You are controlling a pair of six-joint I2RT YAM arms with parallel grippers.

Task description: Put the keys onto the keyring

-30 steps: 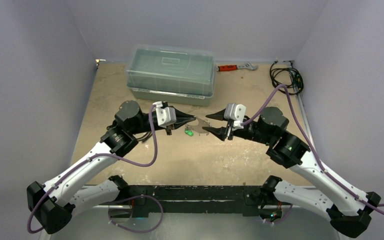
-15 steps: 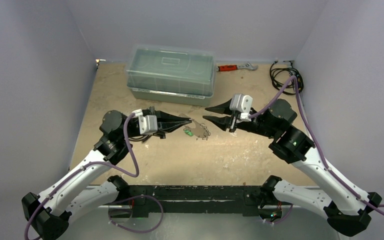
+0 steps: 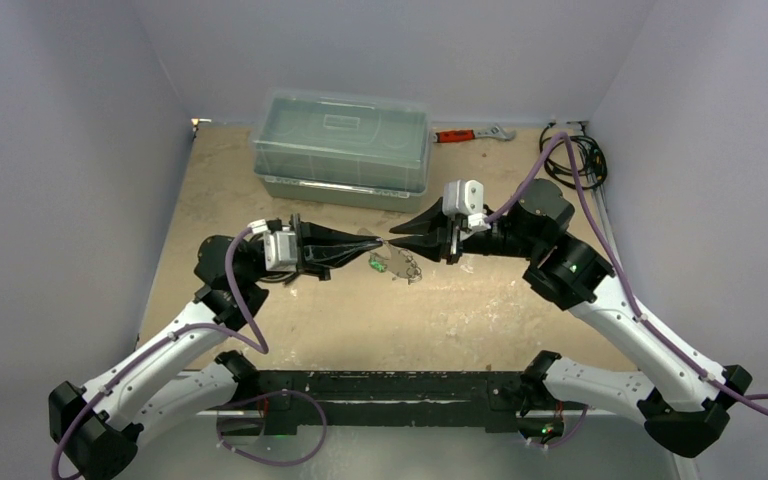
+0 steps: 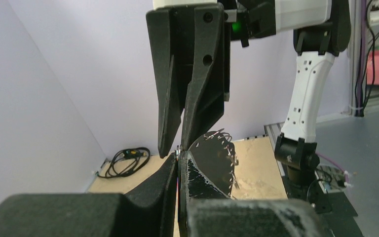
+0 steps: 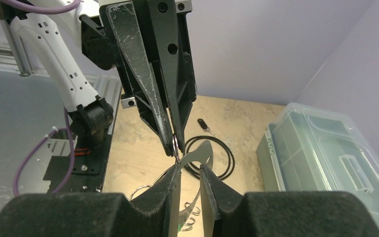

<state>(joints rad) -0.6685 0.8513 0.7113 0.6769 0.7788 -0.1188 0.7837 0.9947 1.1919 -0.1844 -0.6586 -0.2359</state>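
Observation:
The keyring's flat white tag [image 3: 398, 263] hangs tilted well above the table, with wire rings [image 4: 229, 150] along its edge. My left gripper [image 3: 378, 243] is shut on the tag's tip, and in the left wrist view the gripper [image 4: 179, 157] shows no gap. My right gripper [image 3: 395, 241] meets it tip to tip. Its jaws [image 5: 190, 170] stand a little apart, with the thin tag [image 5: 201, 152] running between them against the left finger. A green-headed key [image 3: 375, 266] hangs under the tag. A small dark-headed key [image 5: 206, 125] lies on the table beyond.
A clear plastic toolbox [image 3: 340, 150] stands at the back. A red-handled wrench [image 3: 470, 133] lies to its right and a black cable bundle [image 3: 572, 155] fills the back right corner. A black coiled loop [image 5: 227, 159] lies on the table under the grippers.
My left arm rose with the keyring. The right gripper first pulled away, then came left to the left gripper's tip with its jaws narrowing.

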